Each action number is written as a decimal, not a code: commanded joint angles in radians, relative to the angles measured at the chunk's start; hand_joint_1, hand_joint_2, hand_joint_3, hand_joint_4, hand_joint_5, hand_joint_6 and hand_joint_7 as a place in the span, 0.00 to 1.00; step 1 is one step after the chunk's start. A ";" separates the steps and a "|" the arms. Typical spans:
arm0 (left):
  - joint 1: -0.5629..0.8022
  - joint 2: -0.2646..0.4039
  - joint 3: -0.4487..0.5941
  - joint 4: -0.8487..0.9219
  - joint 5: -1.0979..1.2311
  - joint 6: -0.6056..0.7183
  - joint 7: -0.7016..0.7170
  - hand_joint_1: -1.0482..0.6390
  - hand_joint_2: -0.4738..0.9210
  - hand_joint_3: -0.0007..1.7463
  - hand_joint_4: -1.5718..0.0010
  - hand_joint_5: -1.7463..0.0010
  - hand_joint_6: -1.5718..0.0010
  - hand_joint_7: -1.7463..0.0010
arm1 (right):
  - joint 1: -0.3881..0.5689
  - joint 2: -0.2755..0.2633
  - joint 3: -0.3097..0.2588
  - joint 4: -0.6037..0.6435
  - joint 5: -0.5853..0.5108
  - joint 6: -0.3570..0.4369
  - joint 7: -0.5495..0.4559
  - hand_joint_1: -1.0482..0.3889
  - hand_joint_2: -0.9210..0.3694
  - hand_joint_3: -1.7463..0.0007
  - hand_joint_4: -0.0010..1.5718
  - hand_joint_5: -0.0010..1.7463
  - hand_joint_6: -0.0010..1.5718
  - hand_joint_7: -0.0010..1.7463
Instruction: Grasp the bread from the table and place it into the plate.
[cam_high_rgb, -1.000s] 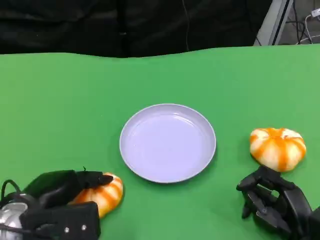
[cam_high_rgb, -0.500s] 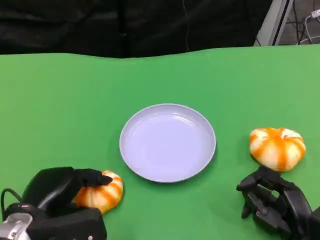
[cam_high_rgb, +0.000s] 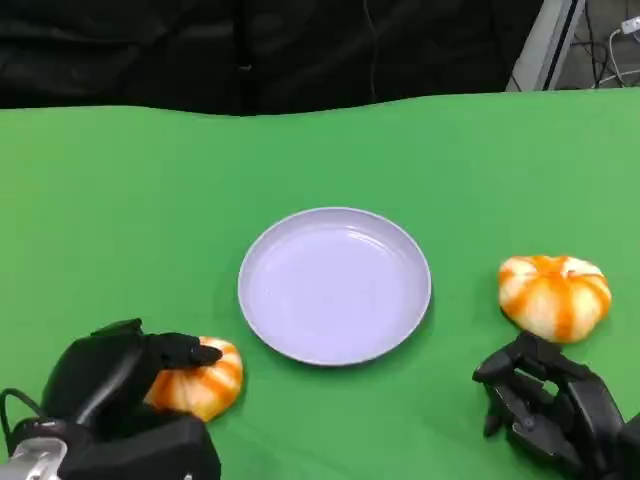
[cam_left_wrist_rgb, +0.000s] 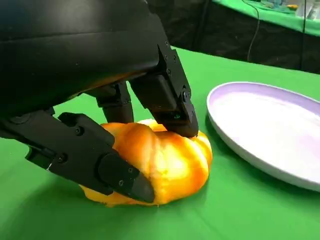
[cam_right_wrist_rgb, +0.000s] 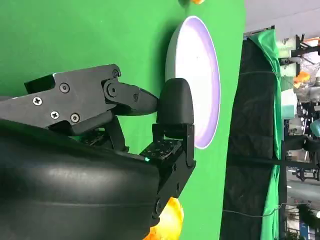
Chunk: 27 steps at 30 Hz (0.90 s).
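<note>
The left hand (cam_high_rgb: 125, 385) sits down at the near left corner of the green table (cam_high_rgb: 120, 200), its black fingers (cam_left_wrist_rgb: 165, 95) curled over the top of a bread roll (cam_high_rgb: 197, 377) while the thumb (cam_left_wrist_rgb: 100, 160) presses against the roll's lower flank. From the left wrist view the roll is caught between them, so I take it as gripped, though its underside appears to rest on the cloth. The roll lies just beside the near left rim of the plate (cam_high_rgb: 335, 285), apart from it by a thin strip of green.

The plate stands in the middle of the table with nothing in it. A second roll (cam_high_rgb: 555, 295) lies towards the right edge, near the plate's right rim but not touching. Just on the near side of it the right hand (cam_high_rgb: 540, 400) waits — fingers nearly closed, holding nothing.

As for how the bread will behave, I would guess it is light and somewhat soft: a puffed, ribbed bun with a glossy orange crust. That glaze looks smooth enough to slip under hard plastic fingertips, and a strong squeeze would likely dent or flatten it. The sensible hold is the one already taken — across the widest part, fingers in the grooves on top and thumb low on the side — with gentle pressure. The carry to the plate is short, so a low lift over the rim should do.
</note>
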<state>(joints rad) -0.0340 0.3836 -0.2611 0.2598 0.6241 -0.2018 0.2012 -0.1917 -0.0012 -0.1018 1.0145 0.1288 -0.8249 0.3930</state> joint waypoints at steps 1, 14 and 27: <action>0.027 0.014 0.023 -0.051 0.003 0.025 -0.003 0.57 1.00 0.05 0.53 0.04 0.16 0.89 | 0.008 -0.009 -0.001 0.001 -0.009 0.000 -0.007 0.53 0.00 0.70 0.46 1.00 0.43 0.81; 0.100 0.019 0.085 -0.300 0.005 0.075 -0.043 0.59 0.99 0.04 0.49 0.08 0.16 0.88 | 0.005 -0.011 -0.002 0.007 -0.011 0.003 -0.008 0.53 0.00 0.71 0.46 1.00 0.43 0.81; 0.120 0.013 0.122 -0.438 0.044 0.085 -0.034 0.58 0.97 0.05 0.44 0.10 0.13 0.87 | 0.004 -0.007 -0.007 0.009 -0.007 0.005 0.001 0.54 0.00 0.70 0.46 1.00 0.43 0.80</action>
<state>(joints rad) 0.0782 0.3877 -0.1572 -0.1452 0.6497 -0.1174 0.1645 -0.1921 -0.0006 -0.1031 1.0174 0.1181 -0.8251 0.3957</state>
